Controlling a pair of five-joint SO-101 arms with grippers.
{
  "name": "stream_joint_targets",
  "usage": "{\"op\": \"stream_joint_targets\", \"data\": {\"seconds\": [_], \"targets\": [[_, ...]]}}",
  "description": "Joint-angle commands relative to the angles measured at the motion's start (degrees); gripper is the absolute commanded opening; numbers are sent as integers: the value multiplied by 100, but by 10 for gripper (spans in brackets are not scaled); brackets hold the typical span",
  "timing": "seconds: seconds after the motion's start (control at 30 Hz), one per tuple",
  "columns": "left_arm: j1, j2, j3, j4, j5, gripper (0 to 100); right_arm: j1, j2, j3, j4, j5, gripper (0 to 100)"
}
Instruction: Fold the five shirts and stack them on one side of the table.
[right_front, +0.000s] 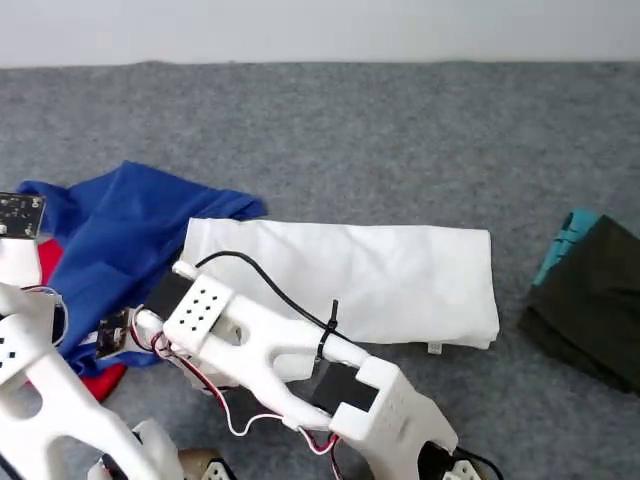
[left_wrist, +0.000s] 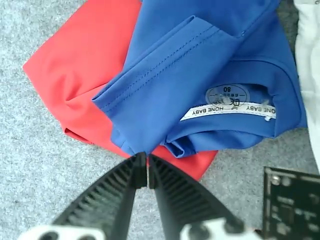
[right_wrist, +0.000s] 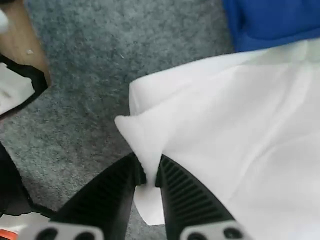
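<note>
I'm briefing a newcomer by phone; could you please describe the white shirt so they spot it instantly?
Look at the middle of the grey table. The white shirt lies as a wide rectangle between a crumpled blue shirt and a dark folded pile; it alone is white.

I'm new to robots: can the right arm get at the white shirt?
Looks like yes: the right arm's fingers pinch a corner of the white shirt, with nothing between.

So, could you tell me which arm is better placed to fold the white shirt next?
Right, probably: the right gripper is shut on a corner of the white shirt, while the left gripper is shut at a corner of the blue shirt.
</note>
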Motion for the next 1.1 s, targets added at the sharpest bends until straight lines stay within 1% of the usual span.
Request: {"op": "stream_joint_targets", "data": {"seconds": [0.0, 0.17, 0.33, 0.43, 0.93, 1.07], "targets": [[-26, -105, -215, -97, 53, 15, -4, -31, -273, -66, 18, 11], [-18, -105, -215, -105, 53, 15, 330, -40, -290, -180, 18, 10], [-18, -105, -215, -105, 53, 15, 901, -22, -800, -180, 18, 10], [0, -105, -215, -105, 53, 15, 1095, 22, -1046, -180, 18, 10], [88, -123, -31, -114, 53, 16, 1059, -22, -1090, -75, 0, 10], [53, -141, 84, -273, 53, 16, 884, 13, -1090, 224, -149, 13]]}}
